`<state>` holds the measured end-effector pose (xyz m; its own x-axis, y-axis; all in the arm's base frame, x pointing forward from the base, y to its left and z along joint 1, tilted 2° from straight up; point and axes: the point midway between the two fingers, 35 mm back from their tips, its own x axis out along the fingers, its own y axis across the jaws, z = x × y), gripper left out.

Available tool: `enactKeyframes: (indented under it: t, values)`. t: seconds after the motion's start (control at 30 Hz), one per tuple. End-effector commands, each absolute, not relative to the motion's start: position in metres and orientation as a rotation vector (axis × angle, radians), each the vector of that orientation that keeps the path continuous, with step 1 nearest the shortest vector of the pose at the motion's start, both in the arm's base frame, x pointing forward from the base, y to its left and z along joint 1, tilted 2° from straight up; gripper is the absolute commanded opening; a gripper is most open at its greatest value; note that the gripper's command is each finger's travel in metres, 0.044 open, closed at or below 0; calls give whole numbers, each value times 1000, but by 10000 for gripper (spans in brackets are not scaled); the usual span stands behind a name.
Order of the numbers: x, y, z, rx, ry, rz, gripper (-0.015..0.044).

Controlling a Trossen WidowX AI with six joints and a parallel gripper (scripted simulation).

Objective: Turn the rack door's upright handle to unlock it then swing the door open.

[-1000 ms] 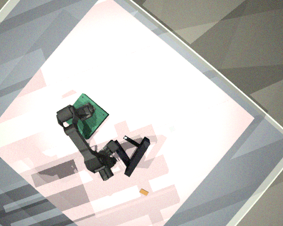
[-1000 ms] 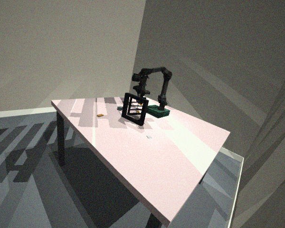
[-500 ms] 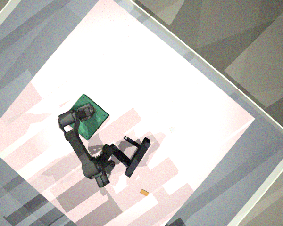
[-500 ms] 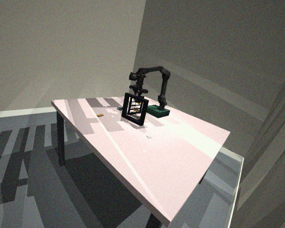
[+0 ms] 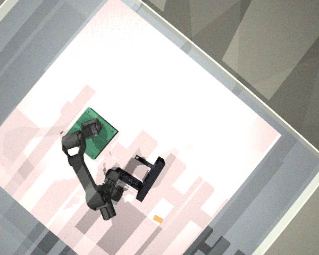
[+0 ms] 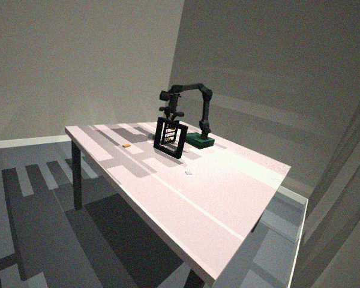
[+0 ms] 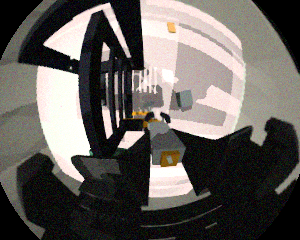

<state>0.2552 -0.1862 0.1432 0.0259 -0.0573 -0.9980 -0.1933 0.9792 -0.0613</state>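
Note:
The black rack frame (image 5: 151, 178) (image 6: 182, 141) (image 7: 127, 30) stands upright on the table. Its barred black door (image 5: 129, 179) (image 7: 92, 85) is swung out at roughly a right angle to the frame, and shows through the frame opening in the exterior view. The grey handle (image 7: 165, 142), with an orange patch on its end, stands at the door's free side. My gripper (image 6: 173, 119) (image 7: 160, 134) points down and is shut on the handle. How far the handle is turned is hard to tell. The fingertips are hidden in the top view.
The arm stands on a green base block (image 5: 108, 137) (image 6: 200, 142). A grey-green cube (image 6: 150, 135) (image 7: 184, 100) stands beyond the gripper. An orange tile (image 5: 157, 219) (image 6: 126, 145) (image 7: 171, 27) and a pale tile (image 5: 189, 147) (image 6: 188, 172) lie on the table.

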Motion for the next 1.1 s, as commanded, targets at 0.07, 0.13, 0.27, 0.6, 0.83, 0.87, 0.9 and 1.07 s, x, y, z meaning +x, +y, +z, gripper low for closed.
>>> enactKeyframes:
  t: [0.07,0.13,0.27,0.6,0.83,0.87,0.9,1.07]
  values:
    - [256,-187,144,-217,1545,129,20]
    - [256,-187,144,-217,1545,129,20]
    - [256,-187,144,-217,1545,129,20]
    - [256,-187,144,-217,1545,129,257]
    - [256,-187,148,-218,1545,129,292]
    - [256,-187,149,-218,1545,129,292]
    - [256,-187,150,-218,1545,129,292]
    - [256,-187,156,-218,1545,129,292]
